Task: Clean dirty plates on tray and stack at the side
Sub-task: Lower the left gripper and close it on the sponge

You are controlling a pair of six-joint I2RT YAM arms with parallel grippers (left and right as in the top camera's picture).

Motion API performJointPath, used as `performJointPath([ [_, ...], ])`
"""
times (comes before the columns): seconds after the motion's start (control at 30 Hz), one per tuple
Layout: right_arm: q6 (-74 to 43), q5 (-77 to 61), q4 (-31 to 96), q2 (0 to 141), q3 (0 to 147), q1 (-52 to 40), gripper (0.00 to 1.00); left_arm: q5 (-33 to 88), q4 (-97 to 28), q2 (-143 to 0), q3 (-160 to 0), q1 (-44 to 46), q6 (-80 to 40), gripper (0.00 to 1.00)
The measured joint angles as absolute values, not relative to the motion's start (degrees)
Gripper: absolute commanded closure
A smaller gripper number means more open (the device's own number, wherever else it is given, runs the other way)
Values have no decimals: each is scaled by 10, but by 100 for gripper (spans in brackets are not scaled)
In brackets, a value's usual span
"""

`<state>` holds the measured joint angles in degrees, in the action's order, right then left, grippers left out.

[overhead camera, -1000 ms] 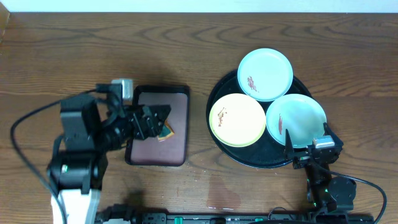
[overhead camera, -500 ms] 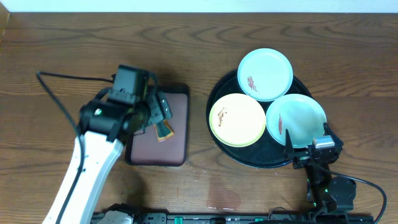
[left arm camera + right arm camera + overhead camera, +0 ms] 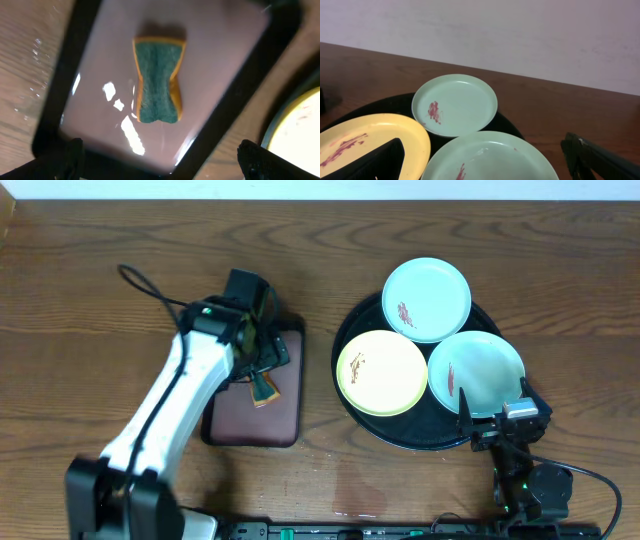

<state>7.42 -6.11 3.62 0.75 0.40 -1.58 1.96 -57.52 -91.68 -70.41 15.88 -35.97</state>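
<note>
**Left gripper open above sponge; three smeared plates on black tray**

We found the left gripper (image 3: pixel 267 353) positioned over the small maroon tray (image 3: pixel 250 422). In its wrist view its fingers (image 3: pixel 67 159) stood at the two lower corners of the frame, spread wide with nothing between them. A sponge (image 3: pixel 156 80), green-faced with an orange edge, lay flat on the maroon tray just ahead of those fingers and clear of both. We could not tell how high the gripper was above the tray.

The right gripper (image 3: pixel 495 408) sat at the near rim of the black tray (image 3: pixel 343 330). Its jaws were also spread wide and held nothing. Directly beneath and ahead of it lay the near green plate (image 3: pixel 476 375), smeared red toward its left side. To the left of that gripper lay the yellow plate (image 3: pixel 382 373), with reddish streaks on its left half. Farther ahead lay the far green plate (image 3: pixel 427 299), with one red smear left of centre; its far edge overhung the black tray's rim.

The three plates lay close together. We could not tell whether their edges touched or overlapped. No plate stood on the wooden table (image 3: pixel 100 260) beside either gripper.
</note>
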Motion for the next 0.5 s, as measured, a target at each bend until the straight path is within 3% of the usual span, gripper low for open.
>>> performJointPath([
  [0.5,74,-61,36,7,4,-16,1,63,-548,-1040,-689,159,-325,2],
])
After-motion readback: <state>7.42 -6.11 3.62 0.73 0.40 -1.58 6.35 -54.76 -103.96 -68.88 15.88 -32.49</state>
